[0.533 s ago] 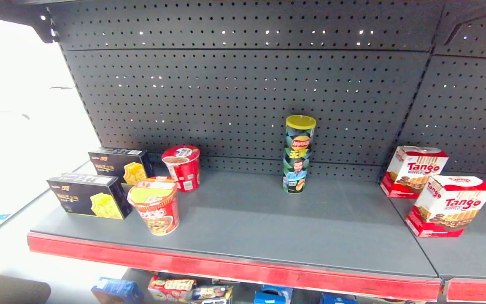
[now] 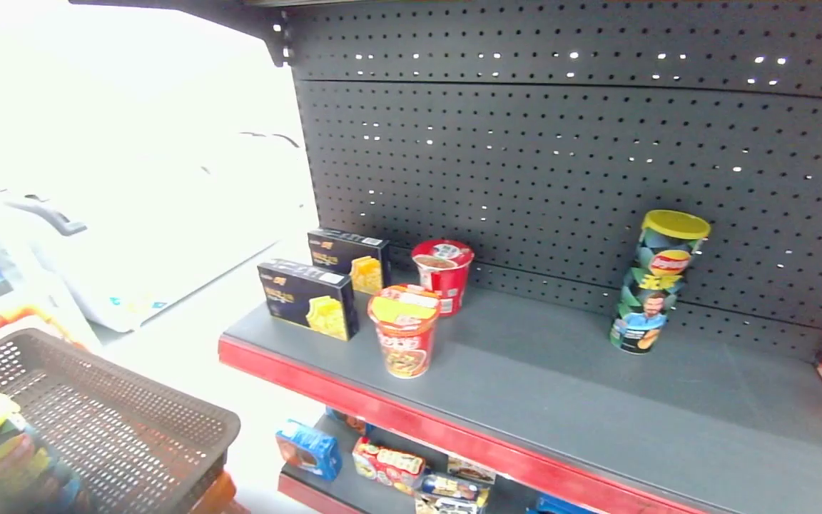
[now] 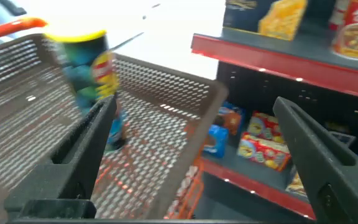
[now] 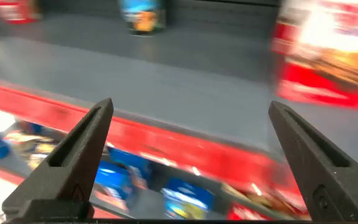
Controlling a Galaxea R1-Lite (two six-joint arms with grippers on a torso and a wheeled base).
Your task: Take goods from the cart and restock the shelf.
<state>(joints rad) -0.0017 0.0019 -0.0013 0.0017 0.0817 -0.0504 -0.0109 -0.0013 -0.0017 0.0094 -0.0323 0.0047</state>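
The left end effector (image 3: 192, 106) has its fingers wide apart and empty, by the brown cart basket (image 3: 166, 93). In it stands a chip can (image 3: 87, 74) with a yellow lid. The right end effector (image 4: 190, 106), also apart and empty, faces the red-edged shelf (image 4: 185, 68). There another chip can (image 2: 657, 282), its label bearing a red-and-yellow logo, stands upright near the pegboard (image 2: 561, 157).
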